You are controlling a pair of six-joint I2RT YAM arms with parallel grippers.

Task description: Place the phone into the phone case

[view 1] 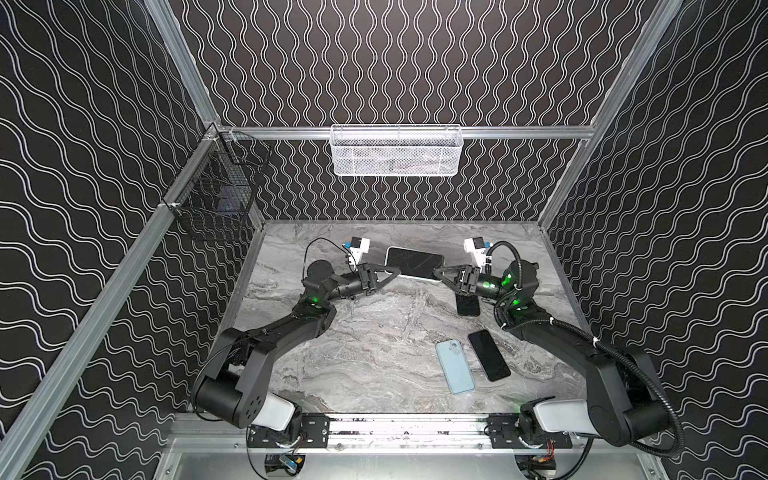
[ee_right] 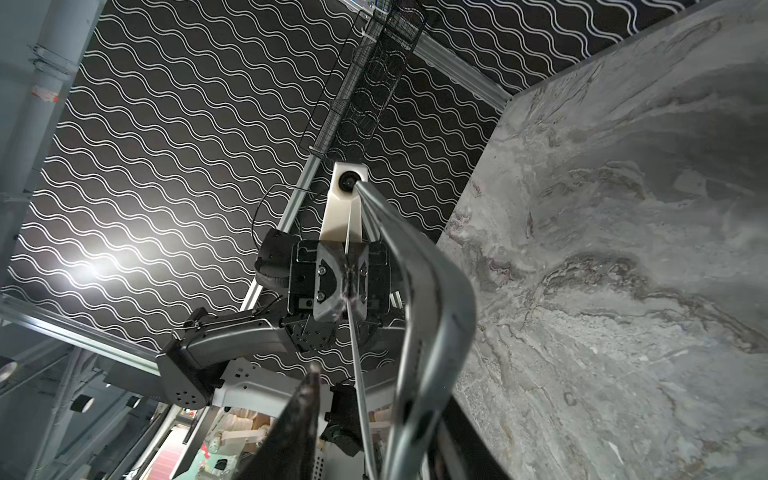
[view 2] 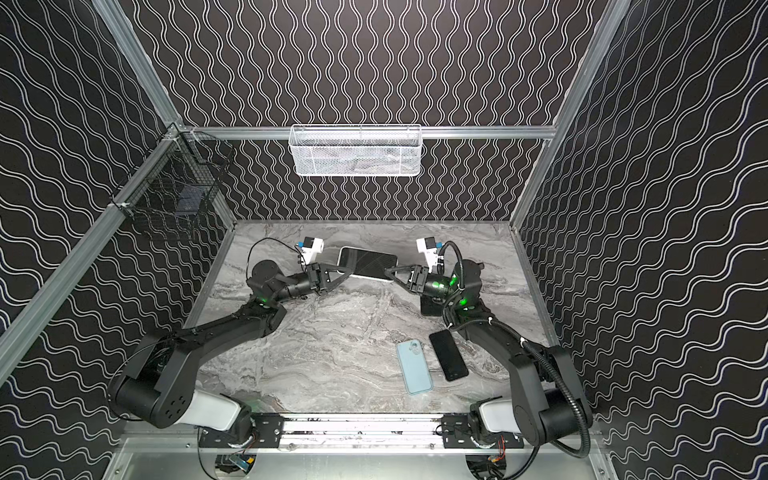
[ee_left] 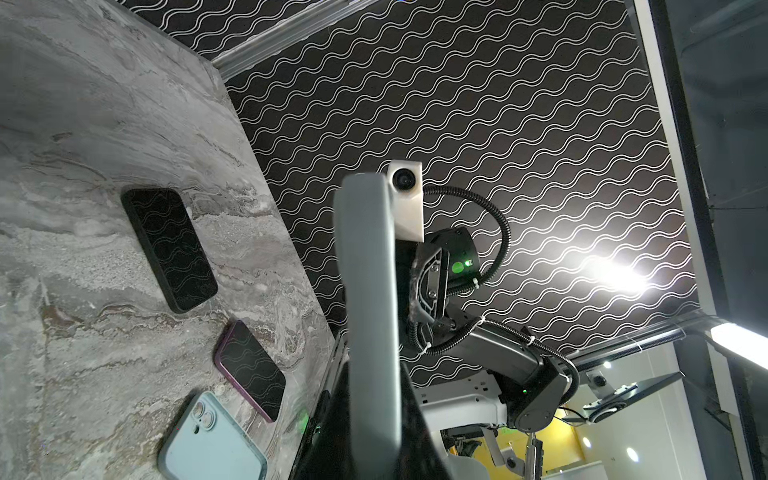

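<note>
phone (view 1: pixel 415 259) seems lodged in pale phone case (ee_left: pixel 365 270), held above rear worktop (view 1: pixel 374 332) | left pincer (view 1: pixel 397 271) pinches 1 end — right pincer (view 1: pixel 436 272) spread around the other | next: close right squarely, squeeze rim until all 4 corners seat

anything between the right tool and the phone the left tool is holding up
Nothing visible. The left tool clamps the phone at its left end, and the right tool sits right at its other end, jaws apart.

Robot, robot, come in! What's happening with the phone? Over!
Left gripper shut on phone. Right gripper open at its other end. Whether it's fully cased: cannot tell. Blue phone and black phones lie aside, not blocking.
</note>
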